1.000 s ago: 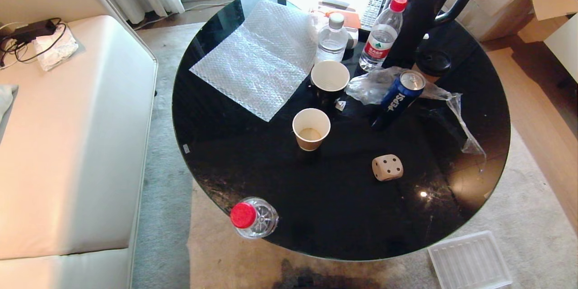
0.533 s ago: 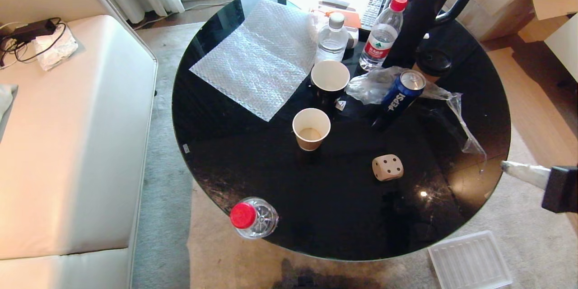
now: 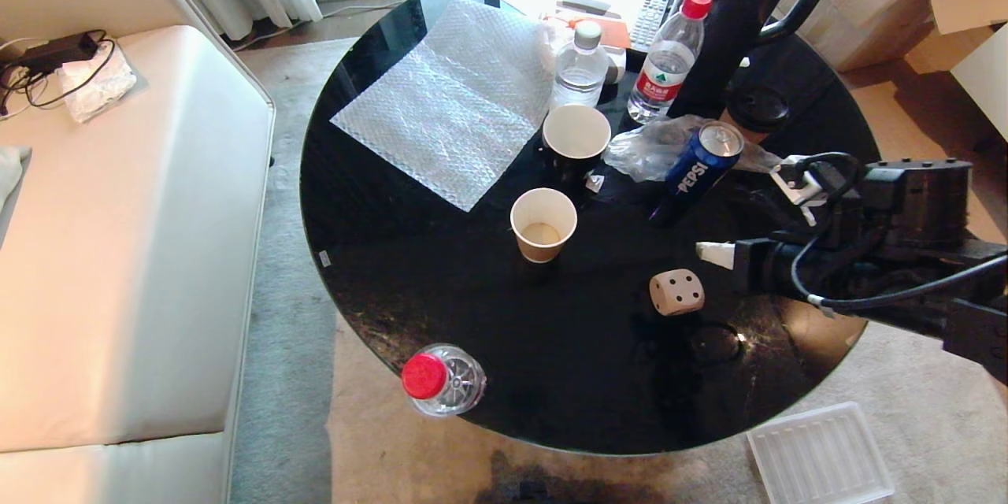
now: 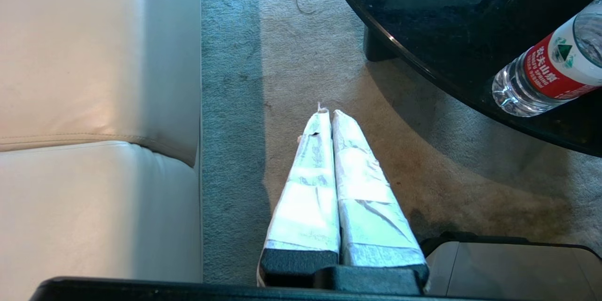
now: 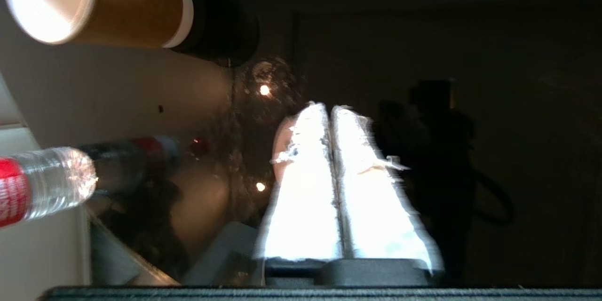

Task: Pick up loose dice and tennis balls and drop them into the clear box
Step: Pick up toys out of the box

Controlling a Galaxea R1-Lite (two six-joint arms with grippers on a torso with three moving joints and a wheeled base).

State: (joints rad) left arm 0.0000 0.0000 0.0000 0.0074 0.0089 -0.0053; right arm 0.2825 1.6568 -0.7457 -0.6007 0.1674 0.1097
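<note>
One beige die (image 3: 676, 291) with dark pips lies on the round black table (image 3: 441, 307), right of centre. My right gripper (image 3: 706, 252) reaches in from the right, pointing steeply down over the tabletop. Its white tips hang just beyond and to the right of the die, not touching it, and the fingers (image 5: 305, 188) lie together with nothing between them. In the right wrist view the die (image 5: 281, 150) peeks out beside one finger. My left gripper (image 4: 331, 113) is shut and parked over the carpet between sofa and table. The tennis balls are out of view.
Near the die stand a brown paper cup (image 3: 542, 224), a dark cup (image 3: 576, 138), a tilted Pepsi can (image 3: 697, 173) on a crumpled plastic bag, two bottles and a black kettle (image 3: 736, 16). Another bottle (image 3: 441, 379) stands at the table's front edge. The ribbed clear box stands on the carpet.
My right arm has come into the head view from the right and swept across the table edge to beside the die. The die and the other things have not moved.
</note>
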